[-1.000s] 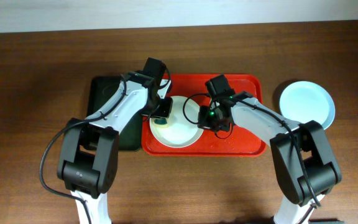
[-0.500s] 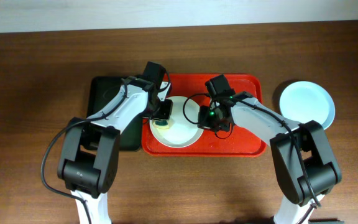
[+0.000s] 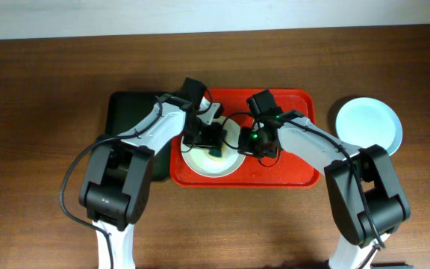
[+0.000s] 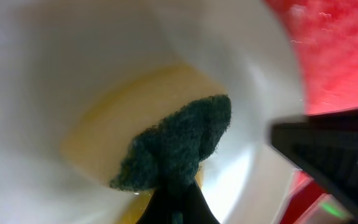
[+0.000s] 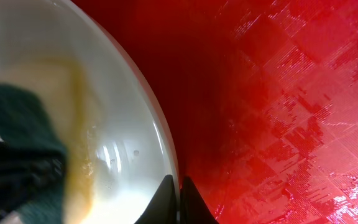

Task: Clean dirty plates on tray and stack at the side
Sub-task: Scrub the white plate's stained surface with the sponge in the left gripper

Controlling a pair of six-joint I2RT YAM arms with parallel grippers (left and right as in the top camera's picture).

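On the red tray [image 3: 297,175], near the tabletop's far edge, the left hand [image 3: 213,148], clamped on a green scouring pad [image 4: 179,146], has swept from the left rim of the white plate [image 3: 200,166] to its centre. The right hand [image 3: 240,143] pinches the plate's rim, so scrubbing seems well underway.

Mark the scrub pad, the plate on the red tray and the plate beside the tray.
scrub pad [image 4: 179,146], left wrist view, middle of its dark green face.
white plate [image 3: 200,164], overhead view, bare lower left of its well.
pale blue plate [image 3: 369,125], overhead view, its centre.
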